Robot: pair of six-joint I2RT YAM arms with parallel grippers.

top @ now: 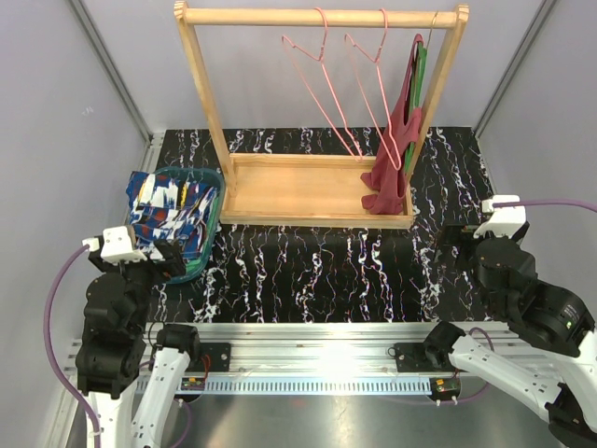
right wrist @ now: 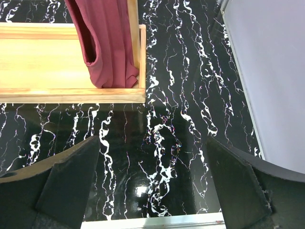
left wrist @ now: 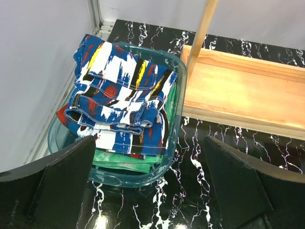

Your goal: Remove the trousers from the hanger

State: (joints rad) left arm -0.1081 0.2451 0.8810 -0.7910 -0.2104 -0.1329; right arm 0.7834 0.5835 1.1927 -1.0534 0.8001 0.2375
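- Black tabletop (top: 326, 280) veined in white, filling the middle of the top view, with pale grey walls on either side.
- Wooden rack (top: 308, 187) standing upper centre, with the rail across the top and the flat base resting on the tabletop.
- Dark red garment (top: 396, 159) hanging at the right end of the rail, lower edge bunched on the rack base.
- Teal see-through basket (top: 213, 219) at left centre, just beside the rack's left post.
- Dark blue trousers (left wrist: 119, 95) patched in red, white and yellow, folded on top inside the basket, on no hanger.
- Mint green trousers (left wrist: 131, 161) folded beneath the blue pair in the same basket, only an edge showing.
- Left gripper (left wrist: 148, 141) lower left in the top view, at the basket's near rim, jaws wide apart, nothing between them.
- Right gripper (right wrist: 152, 140) at right centre, over bare tabletop near the rack's right corner, jaws wide apart, holding nothing.
- Two bare pink wire hangers (top: 322, 98) hooked on the rail, left of the red garment.
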